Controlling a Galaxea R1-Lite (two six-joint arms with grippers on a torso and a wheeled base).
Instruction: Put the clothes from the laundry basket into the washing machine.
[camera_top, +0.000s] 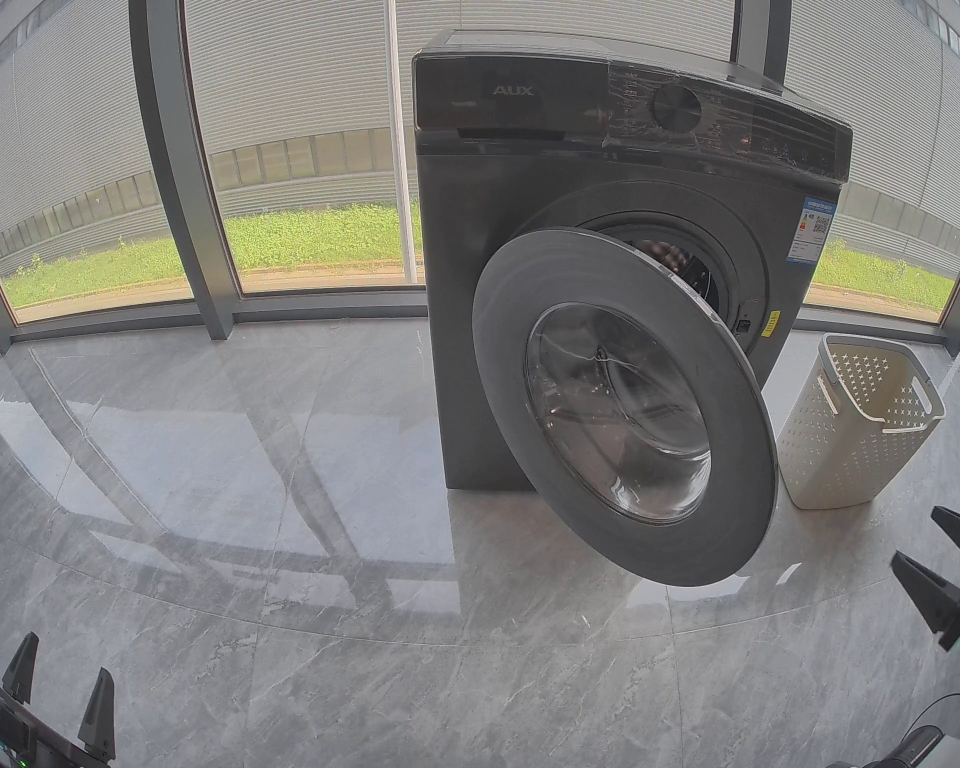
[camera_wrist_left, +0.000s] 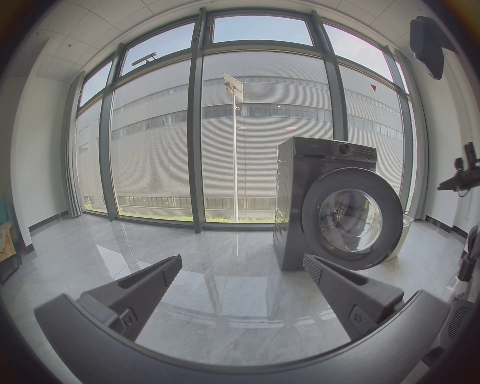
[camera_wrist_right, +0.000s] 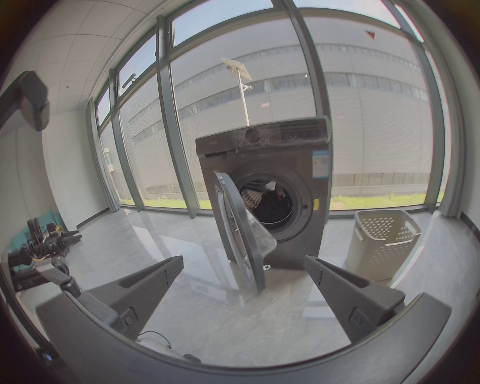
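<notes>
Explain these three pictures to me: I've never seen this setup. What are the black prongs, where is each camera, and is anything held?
This is a two-armed robot on wheels. One picture looks down from its head; the other two come from its wrists, so the black prongs are each arm's gripper fingers. The left gripper and right gripper are both open, holding nothing. On the floor stands a grey washing machine, its round door swung open; some fabric shows inside the drum. Beside it stands a cream laundry basket, with no clothes visible in it.
</notes>
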